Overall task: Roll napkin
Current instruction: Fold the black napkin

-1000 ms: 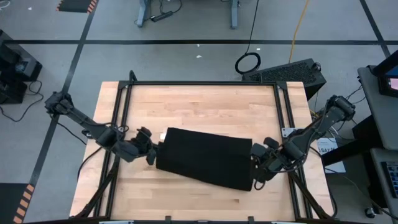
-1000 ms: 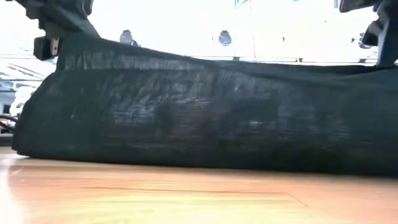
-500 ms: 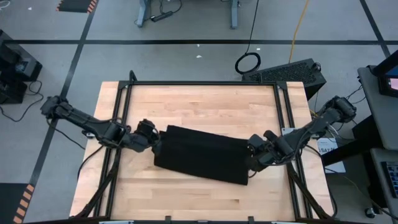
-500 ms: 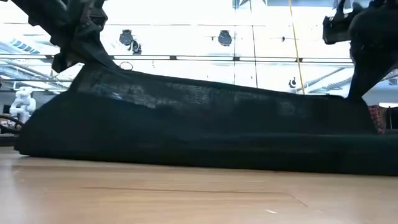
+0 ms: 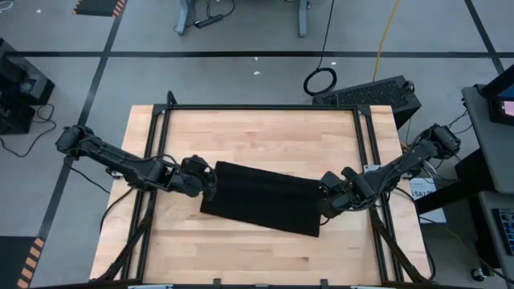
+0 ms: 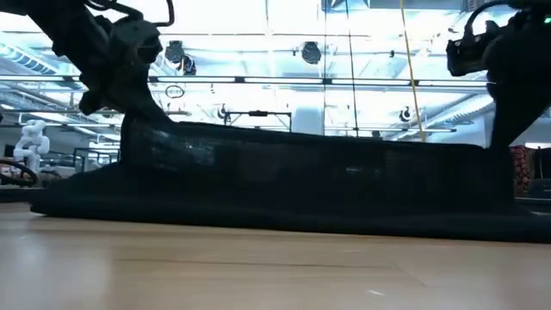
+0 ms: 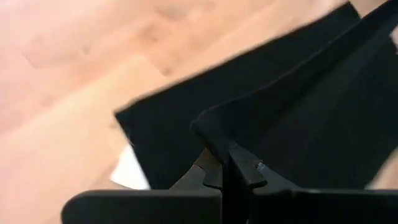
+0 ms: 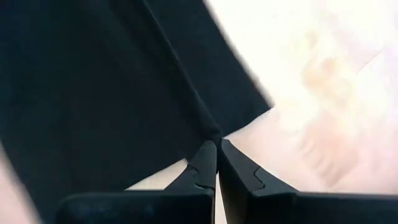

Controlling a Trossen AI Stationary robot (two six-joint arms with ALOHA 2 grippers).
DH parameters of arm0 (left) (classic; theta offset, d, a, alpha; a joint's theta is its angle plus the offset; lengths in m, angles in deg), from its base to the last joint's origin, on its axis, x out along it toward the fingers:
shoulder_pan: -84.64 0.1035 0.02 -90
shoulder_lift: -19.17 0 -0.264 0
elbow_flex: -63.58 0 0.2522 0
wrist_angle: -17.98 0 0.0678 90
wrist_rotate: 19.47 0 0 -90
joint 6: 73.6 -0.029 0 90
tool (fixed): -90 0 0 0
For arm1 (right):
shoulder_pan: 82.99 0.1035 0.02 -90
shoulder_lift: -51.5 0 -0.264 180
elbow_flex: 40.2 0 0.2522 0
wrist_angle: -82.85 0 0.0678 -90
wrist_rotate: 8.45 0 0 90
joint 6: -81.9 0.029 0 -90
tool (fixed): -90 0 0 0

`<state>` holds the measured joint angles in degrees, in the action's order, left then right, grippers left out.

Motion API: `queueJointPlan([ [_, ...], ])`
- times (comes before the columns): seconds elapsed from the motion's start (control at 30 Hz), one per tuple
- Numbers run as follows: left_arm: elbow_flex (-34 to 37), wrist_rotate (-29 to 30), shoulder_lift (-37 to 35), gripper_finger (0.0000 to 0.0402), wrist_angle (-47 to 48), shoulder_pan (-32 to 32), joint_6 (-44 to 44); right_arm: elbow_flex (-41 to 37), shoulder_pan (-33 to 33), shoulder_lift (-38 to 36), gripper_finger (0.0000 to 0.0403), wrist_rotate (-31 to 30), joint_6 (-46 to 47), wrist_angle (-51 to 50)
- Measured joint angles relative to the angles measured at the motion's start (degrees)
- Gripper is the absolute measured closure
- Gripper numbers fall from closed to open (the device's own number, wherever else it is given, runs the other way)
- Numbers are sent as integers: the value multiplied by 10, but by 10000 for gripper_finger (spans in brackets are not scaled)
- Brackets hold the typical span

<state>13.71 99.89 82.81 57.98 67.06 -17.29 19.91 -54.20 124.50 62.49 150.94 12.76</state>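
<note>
Grey floor crossed by black tape lines. Orange-and-black hazard strip at upper left. Coiled black cable upper right of centre. Bright ceiling lights across the top.

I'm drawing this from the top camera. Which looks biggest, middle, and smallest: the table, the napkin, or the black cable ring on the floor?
1. Table
2. Napkin
3. Cable ring, though the floor lies farther from the camera, so it may look smaller than it is.
</note>
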Motion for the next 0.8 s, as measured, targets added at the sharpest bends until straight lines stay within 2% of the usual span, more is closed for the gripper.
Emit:
queueJointPlan([
  [0.17, 0, -88, -25, 401, -76, -10, 2, 35, 21, -8, 403, 84, -15, 14],
  [0.33, 0, -133, -71, 401, -124, -25, 2, 88, 54, -10, 403, 117, -34, -2],
  [0.6, 0, -122, -105, 401, -89, -26, 2, 165, 100, -10, 403, 118, 12, -56],
  [0.8, 0, -59, -102, 401, -35, -23, -12, 162, 110, -10, 403, 28, 38, -111],
])
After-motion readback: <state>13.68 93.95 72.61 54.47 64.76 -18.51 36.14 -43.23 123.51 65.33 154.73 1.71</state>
